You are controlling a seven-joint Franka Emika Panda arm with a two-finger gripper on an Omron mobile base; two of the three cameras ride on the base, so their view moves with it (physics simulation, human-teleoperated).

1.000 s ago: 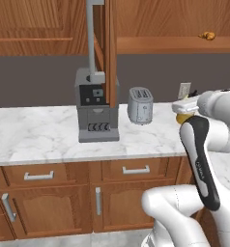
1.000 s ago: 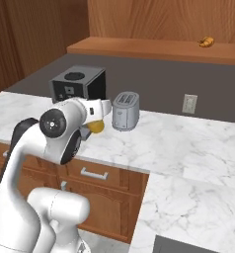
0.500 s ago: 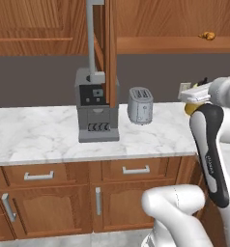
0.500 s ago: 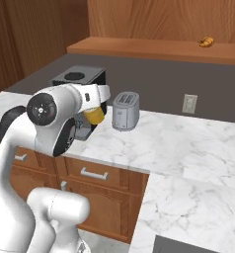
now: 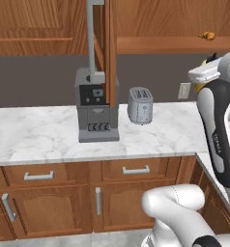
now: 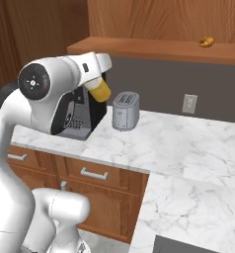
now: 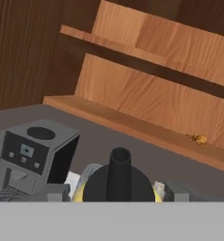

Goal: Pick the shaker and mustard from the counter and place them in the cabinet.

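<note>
The mustard (image 6: 100, 91) is a yellow bottle held up in the air, well above the counter (image 6: 188, 148). My gripper (image 6: 96, 74) is shut on it. In the hand view its dark nozzle cap (image 7: 119, 179) rises between my fingers (image 7: 176, 192). From the left, the mustard (image 5: 199, 88) peeks out yellow behind my arm at the right edge. The cabinet's wooden shelf (image 5: 155, 46) runs just above and beyond the bottle, its door (image 5: 108, 43) standing open edge-on with a grey bar handle (image 5: 91, 38). The shaker is out of view.
A grey coffee machine (image 5: 96, 108) and a silver toaster (image 5: 140, 105) stand at the back of the counter (image 5: 39, 135). A wall outlet (image 5: 184, 90) sits on the backsplash. A small golden pastry (image 5: 207, 35) lies on the cabinet shelf (image 7: 132, 124).
My arm has lifted the mustard from near counter height up toward the level of the cabinet shelf. The grip has stayed the same.
</note>
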